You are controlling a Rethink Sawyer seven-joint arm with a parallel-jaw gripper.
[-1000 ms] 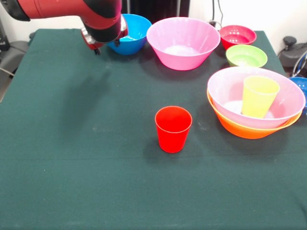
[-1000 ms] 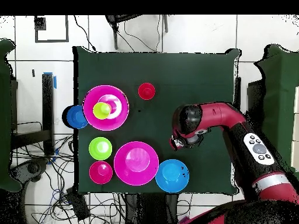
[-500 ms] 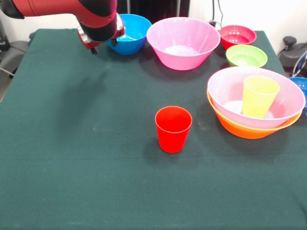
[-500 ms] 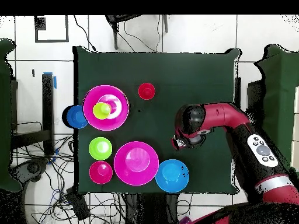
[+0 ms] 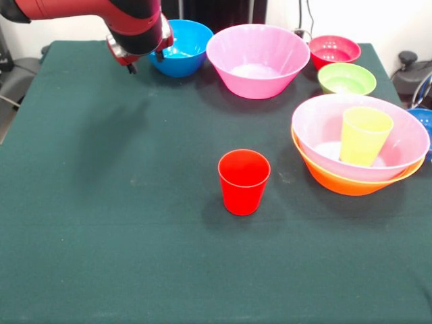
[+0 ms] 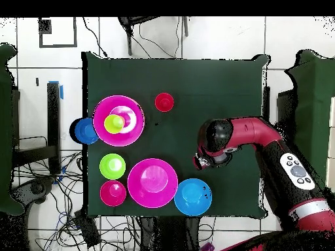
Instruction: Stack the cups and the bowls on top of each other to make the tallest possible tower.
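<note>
The arm hung over the far left part of the green-covered table, its red and black wrist blocking most of what sat beneath it, and the gripper showed only as a few dark tips poking out under the wrist, just beside the light blue bowl. From where I stood I could not tell whether its jaws were open or closed, nor whether anything was in them. The light blue bowl stood at the far edge, with a big pink bowl right next to it, and beyond that the small magenta-red bowl with the green bowl just in front of it. The tower sat toward the right side: the orange bowl at the bottom, the second pink bowl nested inside it, and the yellow cup standing upright within that, its rim rising above the pink one. A dark blue bowl peeked in at the right edge, just behind the pile. The red cup stood alone and upright, mouth up, near the middle of the cloth, well apart from the arm and a little way off from the orange bowl. Looking down from above, the gripper hung over bare cloth near the blue bowl.
</note>
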